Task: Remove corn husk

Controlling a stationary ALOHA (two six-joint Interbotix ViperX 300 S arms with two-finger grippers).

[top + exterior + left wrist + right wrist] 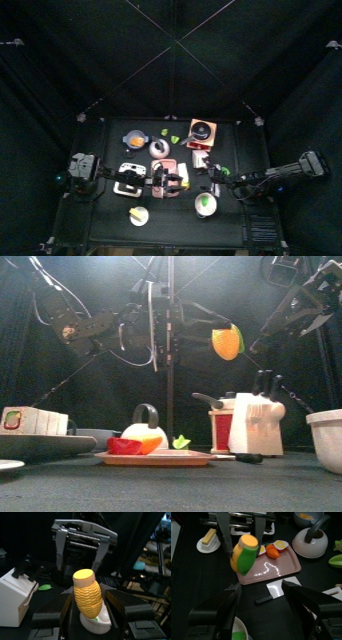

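Holding tool: the left gripper (90,607) is clamped on the upper part of the corn (87,592), one jaw on each side of the cob.
Small plate (201,546): left of the pink tray (281,572) and nearer the table's front edge; it carries one pale yellow block (209,535).
Pink tray contents: a halved egg (280,545) and an orange piece (271,552) lie together at one end; the rest of the tray is bare and glossy.
Kettle (311,543): white with a black handle, just beyond the tray's far side.
Cleaver (272,591): flat on the table just beside the tray.
Corn's place: in the air just right of the tray, clear of the table, between the two grippers.
Corn's axis: it stands crosswise to the left jaws, the cut yellow end pointing up; from the front the cob hangs nearly upright, slightly tilted.
Husk: green leaf covers one side of the cob in the right wrist view, with bare kernels on the side facing the left wrist.
Bowl (205,206): right of the tray near the front edge, holding something green.
Right gripper: jaws spread wide and empty, short of the corn and apart from it.
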